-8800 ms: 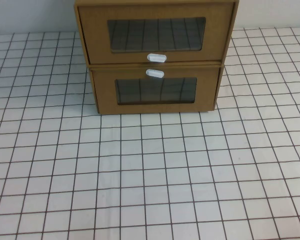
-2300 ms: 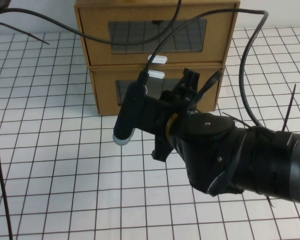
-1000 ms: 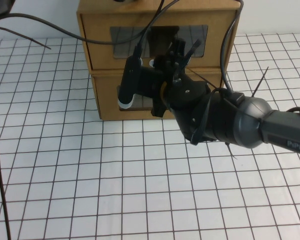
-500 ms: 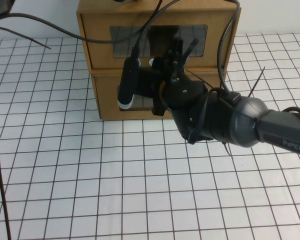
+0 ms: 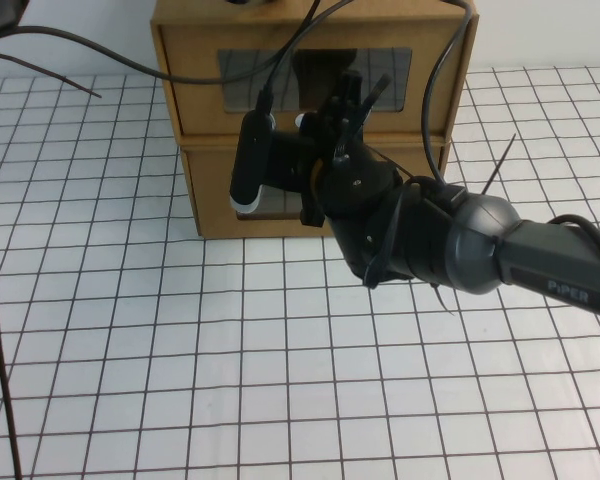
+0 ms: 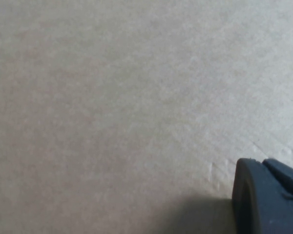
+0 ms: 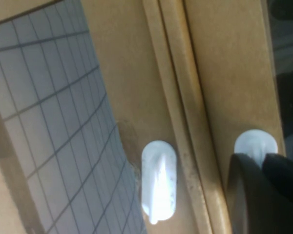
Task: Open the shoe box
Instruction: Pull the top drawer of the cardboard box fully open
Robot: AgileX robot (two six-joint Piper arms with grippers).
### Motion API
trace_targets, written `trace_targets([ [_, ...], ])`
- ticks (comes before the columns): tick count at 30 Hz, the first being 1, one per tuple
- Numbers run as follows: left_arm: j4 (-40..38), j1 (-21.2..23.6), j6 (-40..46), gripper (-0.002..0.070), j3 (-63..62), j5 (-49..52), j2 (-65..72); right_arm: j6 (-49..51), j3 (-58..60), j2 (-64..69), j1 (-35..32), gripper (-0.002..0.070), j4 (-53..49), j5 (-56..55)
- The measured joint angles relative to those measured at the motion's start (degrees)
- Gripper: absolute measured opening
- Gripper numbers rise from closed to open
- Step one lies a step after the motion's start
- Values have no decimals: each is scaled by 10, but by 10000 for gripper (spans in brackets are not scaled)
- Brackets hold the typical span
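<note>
The brown cardboard shoe box (image 5: 200,90) has two stacked drawers, each with a dark window and a white handle. My right gripper (image 5: 315,120) reaches to the front of the upper drawer (image 5: 195,60). In the right wrist view its gripper (image 7: 263,163) is shut on the upper drawer's white handle (image 7: 255,140), whose rounded end sticks out past the fingers. The lower drawer's handle (image 7: 158,180) is free beside it. One dark finger (image 6: 263,200) of my left gripper rests against plain cardboard (image 6: 112,97); its other finger is right beside it.
The box stands at the back of a table covered with a white gridded cloth (image 5: 180,350). Black cables (image 5: 40,45) hang across the upper left and over the box. The right arm's thick body (image 5: 430,240) spans the middle right.
The right gripper's fingers have shut around the upper drawer's handle, and the arm has edged slightly left. Both drawers look as shut as before.
</note>
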Motion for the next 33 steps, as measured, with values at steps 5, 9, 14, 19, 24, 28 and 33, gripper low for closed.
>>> trace_targets([
  [5,0,0,0,-5,0,1,0,-2,0,0,0,15,0,0],
  [9,0,0,0,-5,0,1,0,-6,0,0,1,14,1,2],
  [14,-1,0,-5,-5,-1,6,0,-15,20,-12,2,13,0,2],
  [19,-7,0,-9,-5,-1,15,0,-17,52,-37,3,13,2,-6],
  [24,-9,0,-15,-5,-2,18,0,-17,95,-74,17,11,9,-7],
  [28,-9,0,-16,-5,-2,19,0,-17,144,-108,36,11,12,-5],
  [33,-8,0,-20,-5,-2,19,0,-9,203,-153,68,11,16,6],
])
